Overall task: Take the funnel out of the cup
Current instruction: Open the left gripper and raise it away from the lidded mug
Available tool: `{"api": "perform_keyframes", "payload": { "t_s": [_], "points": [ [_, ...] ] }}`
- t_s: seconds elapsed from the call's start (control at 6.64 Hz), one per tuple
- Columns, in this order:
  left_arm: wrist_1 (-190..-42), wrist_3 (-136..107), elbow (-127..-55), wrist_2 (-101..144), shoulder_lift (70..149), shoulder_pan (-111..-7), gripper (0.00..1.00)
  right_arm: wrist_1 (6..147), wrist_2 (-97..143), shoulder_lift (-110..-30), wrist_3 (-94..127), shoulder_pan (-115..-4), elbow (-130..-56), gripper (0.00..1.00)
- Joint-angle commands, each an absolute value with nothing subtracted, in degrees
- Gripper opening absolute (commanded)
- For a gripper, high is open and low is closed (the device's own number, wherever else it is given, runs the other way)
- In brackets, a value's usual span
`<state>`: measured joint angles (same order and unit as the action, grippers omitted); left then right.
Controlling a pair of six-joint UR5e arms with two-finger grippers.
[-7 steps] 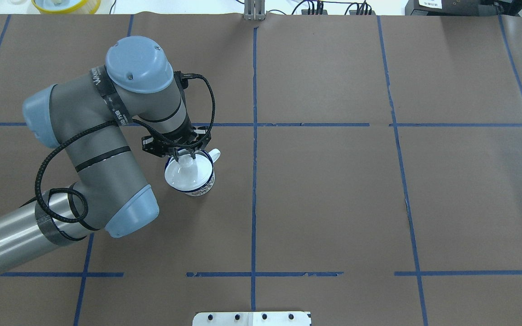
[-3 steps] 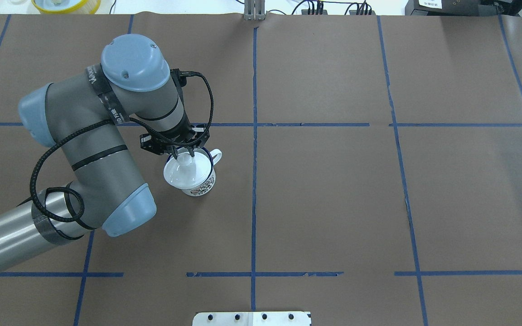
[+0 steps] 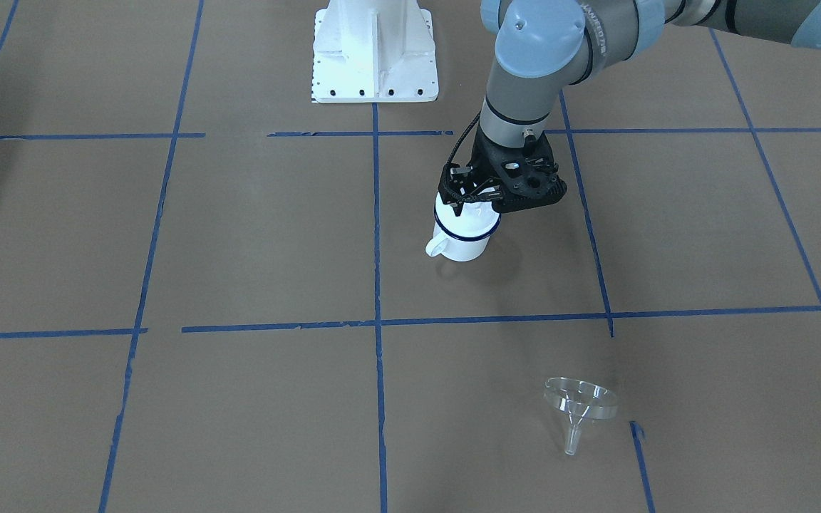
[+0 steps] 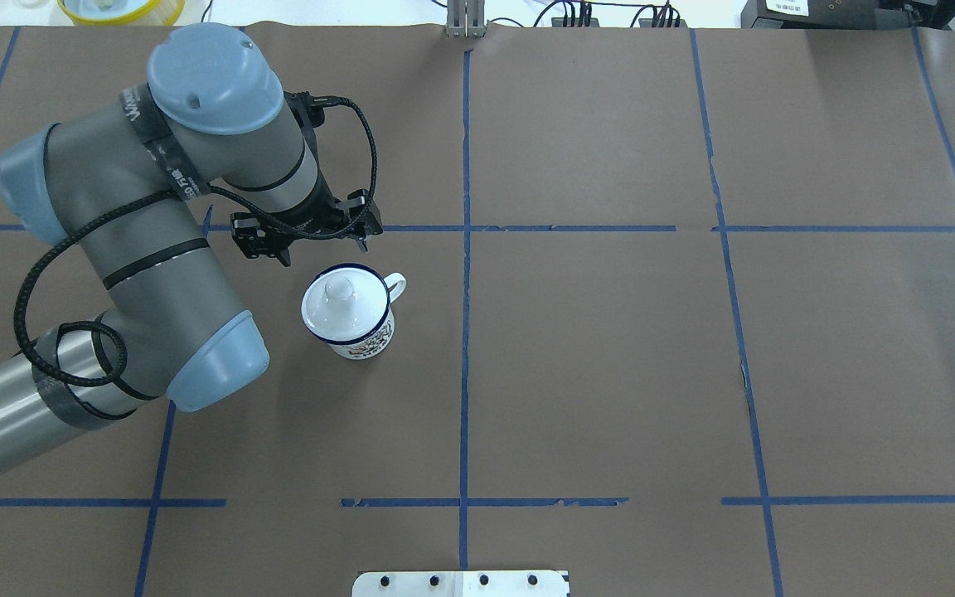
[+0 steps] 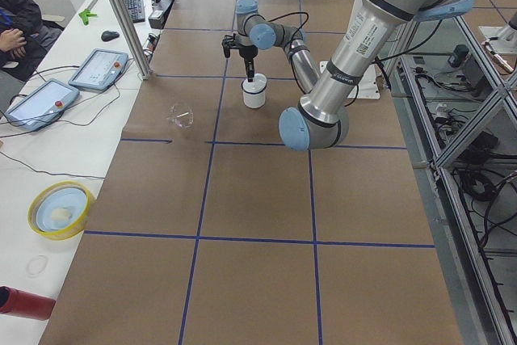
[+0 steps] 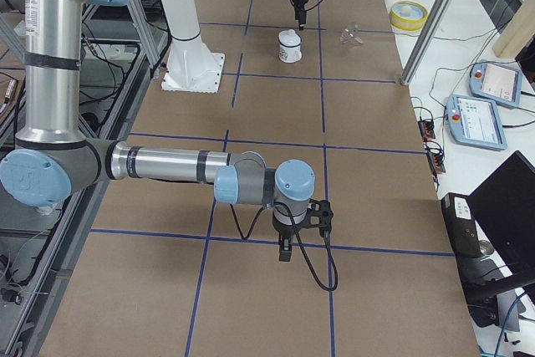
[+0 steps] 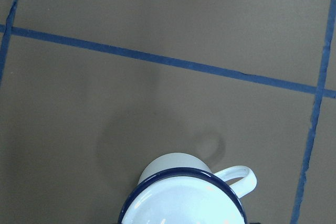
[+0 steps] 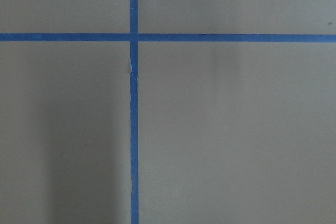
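Left tool has risen above cup, pointing straight down; open.

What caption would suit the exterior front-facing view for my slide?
Left gripper hangs above the cup; the clear funnel rests apart on the table.

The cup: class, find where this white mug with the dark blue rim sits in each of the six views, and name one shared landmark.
Front-facing: the cup, slightly above and right of centre.
Overhead: left of centre.
Exterior left: upper middle.
Exterior right: top centre.
Left wrist: bottom edge, cut off.
Right wrist: not in it.
Landmark: the blue tape line on the cup's handle side.
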<state>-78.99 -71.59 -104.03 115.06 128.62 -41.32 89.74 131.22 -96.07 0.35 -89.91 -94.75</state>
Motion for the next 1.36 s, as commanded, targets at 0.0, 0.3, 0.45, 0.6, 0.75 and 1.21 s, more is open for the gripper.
{"api": "perform_keyframes", "payload": {
  "t_s": [0.0,0.3,0.45,0.6,0.75,1.21],
  "points": [
    [-78.58,-61.27,-107.99,115.57,126.32,-48.03,1.0,89.74,131.22,-96.06,0.35,-89.91,-94.75,1.0],
    [-78.84,-30.25,-109.86,122.9,116.34,-63.8,1.0,89.74,131.22,-96.06,0.35,-89.91,-94.75,1.0],
    [-78.84,-11.53,-108.99,126.44,110.28,-72.94,1.0,89.74,131.22,-96.06,0.35,-89.91,-94.75,1.0],
    [-78.84,2.23,-105.24,126.47,106.91,-80.95,1.0,89.74,131.22,-96.06,0.35,-89.91,-94.75,1.0],
    [-78.58,11.94,-101.2,127.43,104.0,-88.95,1.0,89.74,131.22,-96.06,0.35,-89.91,-94.75,1.0],
    [-80.5,15.91,-96.86,131.89,89.6,-93.15,1.0,89.74,131.22,-96.06,0.35,-89.91,-94.75,1.0]
  ]
}}
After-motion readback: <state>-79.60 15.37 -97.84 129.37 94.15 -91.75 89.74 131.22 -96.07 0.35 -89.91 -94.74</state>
